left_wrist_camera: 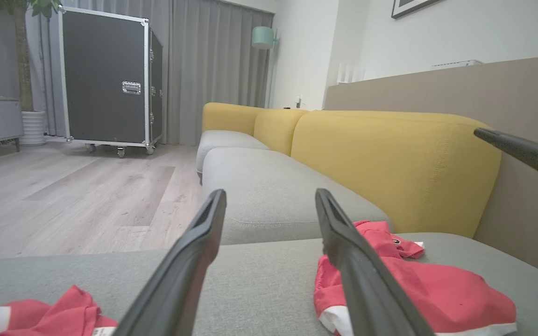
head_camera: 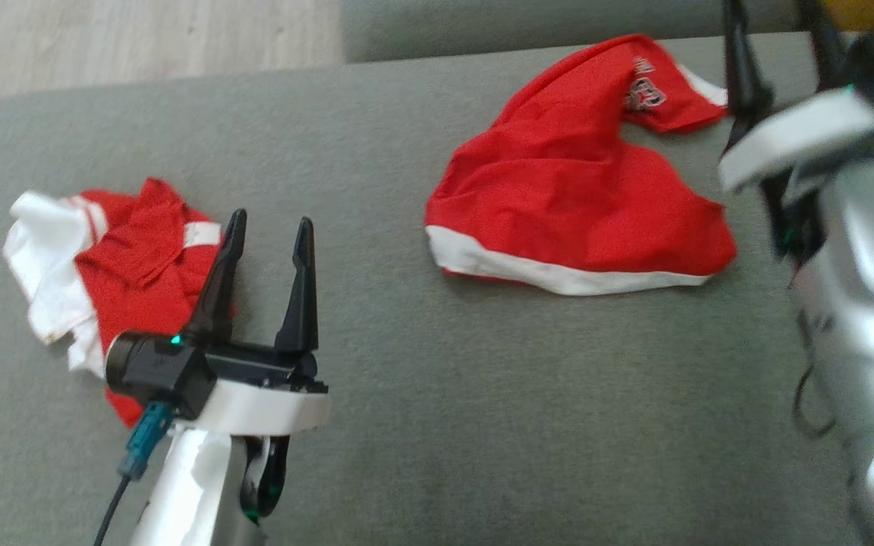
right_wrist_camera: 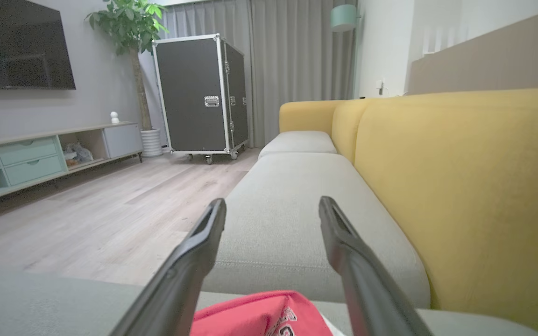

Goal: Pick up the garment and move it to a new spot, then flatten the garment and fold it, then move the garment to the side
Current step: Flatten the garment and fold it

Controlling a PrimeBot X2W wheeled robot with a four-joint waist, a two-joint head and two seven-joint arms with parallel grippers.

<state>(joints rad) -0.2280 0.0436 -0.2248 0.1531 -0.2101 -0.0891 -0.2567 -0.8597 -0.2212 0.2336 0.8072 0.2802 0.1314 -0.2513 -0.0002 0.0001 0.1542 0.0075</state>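
A red garment (head_camera: 573,205) with a white hem lies loosely bunched on the grey sofa seat (head_camera: 407,394), right of centre; it also lies in the left wrist view (left_wrist_camera: 437,289). A corner of it with lettering sits below my right gripper (right_wrist_camera: 272,200) as red cloth (right_wrist_camera: 259,312). My right gripper (head_camera: 774,30) hovers open just past the garment's far right corner, with nothing between its fingers. A second red and white garment (head_camera: 103,258) lies crumpled at the left. My left gripper (head_camera: 266,235) stands open beside it, empty, and its dark fingers (left_wrist_camera: 189,261) are spread.
The yellow sofa backrest (left_wrist_camera: 390,158) runs along the right. The seat's edge drops to wooden floor (head_camera: 141,45) at the far left. A black wheeled flight case (right_wrist_camera: 203,93), a potted plant (right_wrist_camera: 131,28) and a low cabinet (right_wrist_camera: 40,154) stand across the room.
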